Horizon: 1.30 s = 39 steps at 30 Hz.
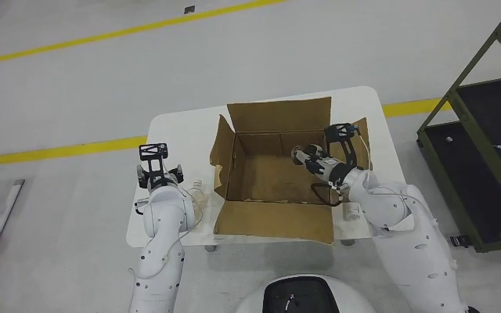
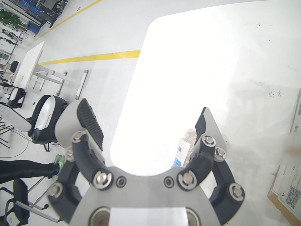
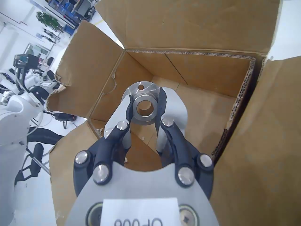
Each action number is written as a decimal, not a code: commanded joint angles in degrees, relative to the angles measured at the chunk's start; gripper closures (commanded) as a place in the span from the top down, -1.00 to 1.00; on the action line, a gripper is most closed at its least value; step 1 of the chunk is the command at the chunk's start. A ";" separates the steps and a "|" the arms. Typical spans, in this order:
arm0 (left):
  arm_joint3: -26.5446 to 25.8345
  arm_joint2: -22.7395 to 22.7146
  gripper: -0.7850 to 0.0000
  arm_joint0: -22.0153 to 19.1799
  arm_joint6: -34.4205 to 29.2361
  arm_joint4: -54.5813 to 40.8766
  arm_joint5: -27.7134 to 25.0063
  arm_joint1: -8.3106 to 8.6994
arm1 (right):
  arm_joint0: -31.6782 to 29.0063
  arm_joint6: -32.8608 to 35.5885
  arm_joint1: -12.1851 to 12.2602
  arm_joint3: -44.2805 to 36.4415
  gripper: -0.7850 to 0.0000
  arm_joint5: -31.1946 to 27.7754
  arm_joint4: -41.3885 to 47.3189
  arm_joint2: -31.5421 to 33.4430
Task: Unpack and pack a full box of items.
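Top view: from above the arms, straight down on the whole table (image 1: 184, 129). Left wrist: close, low over the table's left side, facing far. Right wrist: close, into the box (image 3: 188, 66), sharing the metal flange (image 3: 144, 105) with top.

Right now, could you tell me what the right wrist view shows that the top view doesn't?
Right wrist view: the flange's bore and small hole, and the right pincer clamped on its hub. Top view: the left pincer open above the table, on the left of the box, with a small packet beside that arm. Both: the open box, with the flange held over its inside.
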 commanded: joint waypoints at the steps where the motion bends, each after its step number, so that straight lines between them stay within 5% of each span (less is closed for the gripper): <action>1: 0.00 0.00 1.00 0.00 0.00 0.00 0.00 0.00 | 0.03 0.06 -0.01 -0.03 -1.00 0.05 -0.36 -0.06; 10: 0.00 0.00 1.00 0.00 0.00 0.00 0.00 0.00 | -0.69 -2.29 -0.06 -0.16 -1.00 -0.30 2.34 -0.63; 27: 0.00 0.00 1.00 0.00 0.00 0.00 0.00 0.00 | -8.66 -5.97 1.36 -3.88 -1.00 -12.39 45.02 12.54; 39: 0.00 0.00 1.00 0.00 0.00 0.00 0.00 0.00 | -9.43 -5.47 1.85 -3.76 -1.00 -12.84 44.37 13.74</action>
